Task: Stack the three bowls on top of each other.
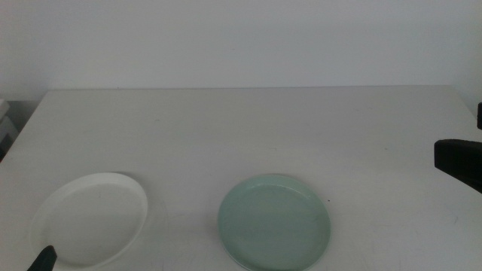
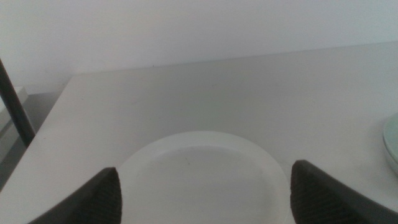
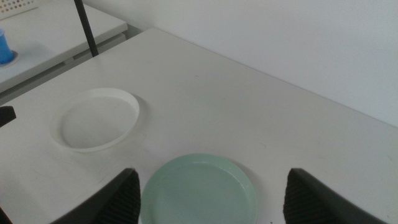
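Observation:
A white bowl (image 1: 90,218) lies at the table's front left. A pale mint green bowl (image 1: 275,223) lies front centre, apart from the white one. No grey-blue bowl shows on its own in any view. My left gripper (image 1: 43,259) shows only a tip at the bottom edge, by the white bowl's near rim. In the left wrist view it (image 2: 214,208) is open, its jaws wide on either side of the white bowl (image 2: 202,174). My right gripper (image 1: 457,159) is at the right edge, above the table. It (image 3: 214,208) is open and empty, off to the right of the green bowl (image 3: 199,190).
The white table (image 1: 248,135) ends at a pale wall behind. The right wrist view shows a lower side surface with a blue cup (image 3: 5,46) and a dark pole (image 3: 87,28) beyond the table's left edge. The white bowl (image 3: 96,118) also shows there.

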Controlling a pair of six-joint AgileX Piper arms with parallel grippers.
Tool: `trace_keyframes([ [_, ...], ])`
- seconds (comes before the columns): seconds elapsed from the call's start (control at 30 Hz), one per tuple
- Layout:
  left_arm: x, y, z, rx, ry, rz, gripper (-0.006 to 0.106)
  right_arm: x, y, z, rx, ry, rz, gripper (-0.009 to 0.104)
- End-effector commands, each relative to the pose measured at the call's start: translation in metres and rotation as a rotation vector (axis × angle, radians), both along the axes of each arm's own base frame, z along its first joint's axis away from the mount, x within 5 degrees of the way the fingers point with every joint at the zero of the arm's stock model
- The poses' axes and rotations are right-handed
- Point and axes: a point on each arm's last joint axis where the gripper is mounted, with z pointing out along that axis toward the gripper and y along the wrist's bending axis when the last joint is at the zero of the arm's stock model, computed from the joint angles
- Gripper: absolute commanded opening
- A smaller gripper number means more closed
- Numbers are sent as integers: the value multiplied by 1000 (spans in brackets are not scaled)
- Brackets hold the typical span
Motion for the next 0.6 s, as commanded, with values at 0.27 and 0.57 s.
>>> trace_keyframes([
  [0.27,-4,2,33,62,-114,16,94,1,-1,13,44,-70,-20,59],
  [0.57,1,7,124,21,-178,77,94,1,-1,13,44,-70,-20,59],
])
